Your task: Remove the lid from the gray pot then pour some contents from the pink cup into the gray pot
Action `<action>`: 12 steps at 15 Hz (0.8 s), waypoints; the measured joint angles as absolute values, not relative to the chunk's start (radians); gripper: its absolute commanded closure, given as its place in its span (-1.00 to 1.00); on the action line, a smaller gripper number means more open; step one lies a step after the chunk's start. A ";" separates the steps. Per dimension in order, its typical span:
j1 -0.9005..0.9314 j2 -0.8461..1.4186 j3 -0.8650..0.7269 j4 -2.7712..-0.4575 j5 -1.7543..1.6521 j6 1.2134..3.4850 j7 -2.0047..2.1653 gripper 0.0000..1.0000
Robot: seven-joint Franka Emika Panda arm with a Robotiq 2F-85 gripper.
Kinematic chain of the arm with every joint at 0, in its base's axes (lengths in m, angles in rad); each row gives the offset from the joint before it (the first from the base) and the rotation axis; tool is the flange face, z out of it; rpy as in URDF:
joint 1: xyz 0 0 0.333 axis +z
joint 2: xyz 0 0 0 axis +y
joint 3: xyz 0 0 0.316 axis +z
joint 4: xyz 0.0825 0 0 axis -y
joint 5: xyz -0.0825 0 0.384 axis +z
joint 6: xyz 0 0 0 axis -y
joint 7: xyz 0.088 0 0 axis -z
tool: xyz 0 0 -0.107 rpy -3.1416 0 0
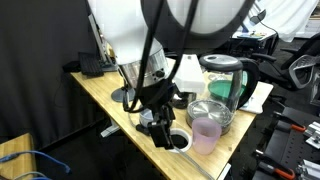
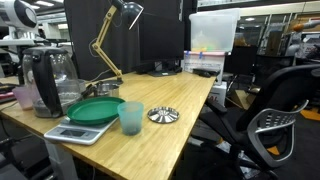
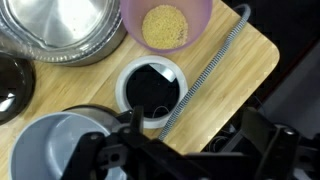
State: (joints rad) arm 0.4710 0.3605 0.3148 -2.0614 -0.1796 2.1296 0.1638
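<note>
On the wooden table (image 3: 245, 60), the pink cup (image 3: 165, 25), with tan grains inside, is seen just beside the glass kettle (image 3: 60, 35). Near it is a white-rimmed cable hole (image 3: 150, 88). The gray pot (image 3: 50, 150) is partly hidden by the gripper (image 1: 158, 122), whose fingers are spread wide, with nothing held.

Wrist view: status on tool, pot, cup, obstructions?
Tool open, empty. Gray pot uncovered, lower left. Pink cup upright, granules inside. White-rimmed cable hole in table between them.
</note>
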 measured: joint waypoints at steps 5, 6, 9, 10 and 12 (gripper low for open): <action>0.522 0.315 0.326 -2.140 -0.270 2.211 0.232 -1.00; 0.526 0.307 0.326 -2.153 -0.290 2.226 0.244 -1.00; 0.527 0.278 0.324 -2.185 -0.342 2.240 0.296 -1.00; 0.526 0.269 0.322 -2.195 -0.352 2.240 0.310 -1.00; 0.525 0.258 0.320 -2.208 -0.358 2.238 0.338 -1.00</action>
State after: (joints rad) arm 0.5247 0.2579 0.3197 -2.2084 -0.3581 2.2385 0.3375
